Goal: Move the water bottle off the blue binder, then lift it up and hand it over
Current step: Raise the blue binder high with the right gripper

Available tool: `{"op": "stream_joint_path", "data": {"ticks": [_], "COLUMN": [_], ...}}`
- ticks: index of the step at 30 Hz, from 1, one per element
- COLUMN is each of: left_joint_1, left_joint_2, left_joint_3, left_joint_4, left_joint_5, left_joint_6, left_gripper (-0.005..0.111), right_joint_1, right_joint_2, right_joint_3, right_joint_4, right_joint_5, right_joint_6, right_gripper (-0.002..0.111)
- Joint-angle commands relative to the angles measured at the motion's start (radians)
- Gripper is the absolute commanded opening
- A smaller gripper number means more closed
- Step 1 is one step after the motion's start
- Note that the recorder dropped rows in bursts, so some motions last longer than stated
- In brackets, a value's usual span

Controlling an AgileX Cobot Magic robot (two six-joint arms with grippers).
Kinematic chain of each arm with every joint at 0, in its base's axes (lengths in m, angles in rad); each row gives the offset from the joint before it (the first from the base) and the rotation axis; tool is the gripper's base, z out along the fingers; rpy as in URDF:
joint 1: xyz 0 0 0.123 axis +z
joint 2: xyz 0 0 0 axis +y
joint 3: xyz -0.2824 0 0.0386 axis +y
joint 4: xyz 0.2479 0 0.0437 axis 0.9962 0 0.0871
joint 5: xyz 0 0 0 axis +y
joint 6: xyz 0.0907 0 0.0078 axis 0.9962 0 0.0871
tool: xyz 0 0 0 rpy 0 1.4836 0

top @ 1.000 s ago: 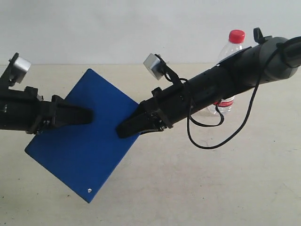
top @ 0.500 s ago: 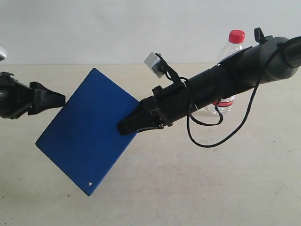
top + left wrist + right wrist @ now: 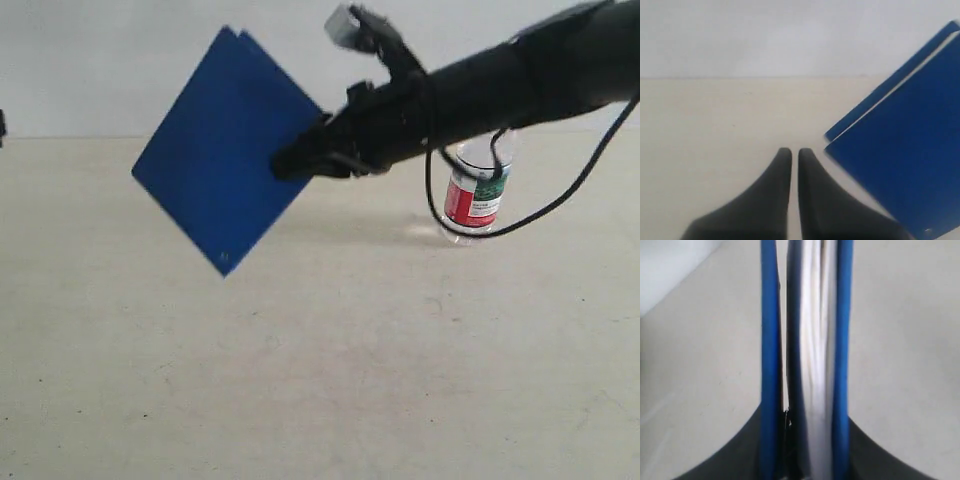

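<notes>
The blue binder [image 3: 225, 150] hangs tilted in the air, well above the table, with my right gripper [image 3: 295, 160] shut on its edge. In the right wrist view both blue covers [image 3: 771, 340] run straight out from between the jaws, silver ring metal between them. The water bottle [image 3: 477, 192] stands upright on the table behind the right arm; its red-labelled lower half shows, the cap is hidden. My left gripper [image 3: 791, 152] is shut with nothing between its fingers, high over bare table, the binder [image 3: 910, 165] off to its side.
The beige table [image 3: 330, 350] stretches wide under the lifted binder. A black cable [image 3: 520, 215] loops down from the right arm in front of the bottle. A pale wall [image 3: 120, 60] rises behind the table.
My right gripper has lifted the binder higher in the air. The left arm let go of it and withdrew almost out of the exterior view's left edge.
</notes>
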Motion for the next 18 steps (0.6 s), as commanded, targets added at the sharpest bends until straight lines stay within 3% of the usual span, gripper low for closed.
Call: {"op": "stream_joint_path", "data": {"ticks": [1,5,11,18], "left_joint_1": [0.001,0.001,0.001,0.001], "left_joint_2": [-0.173,-0.338,-0.563,-0.698], "left_joint_3": [0.06,0.128,0.246,0.406], "left_joint_4": [-0.003,-0.003,0.002,-0.028], "left_joint_5": [-0.18,-0.251,-0.251,-0.262], "left_joint_6": [-0.067,-0.065,-0.065,-0.131], "left_gripper": [0.005,0.005,0.005,0.005], "right_joint_1": [-0.003,-0.003,-0.003,0.016], "right_joint_2": [-0.207,-0.328,-0.43,-0.551], "right_joint_3": [-0.003,-0.003,0.044,0.266], "right_joint_4": [-0.066,-0.22,-0.449,-0.481], "right_joint_5": [-0.075,-0.051,0.001,-0.006], "right_joint_6": [0.034,0.172,0.38,0.464], "right_gripper": [0.0,0.0,0.0,0.0]}}
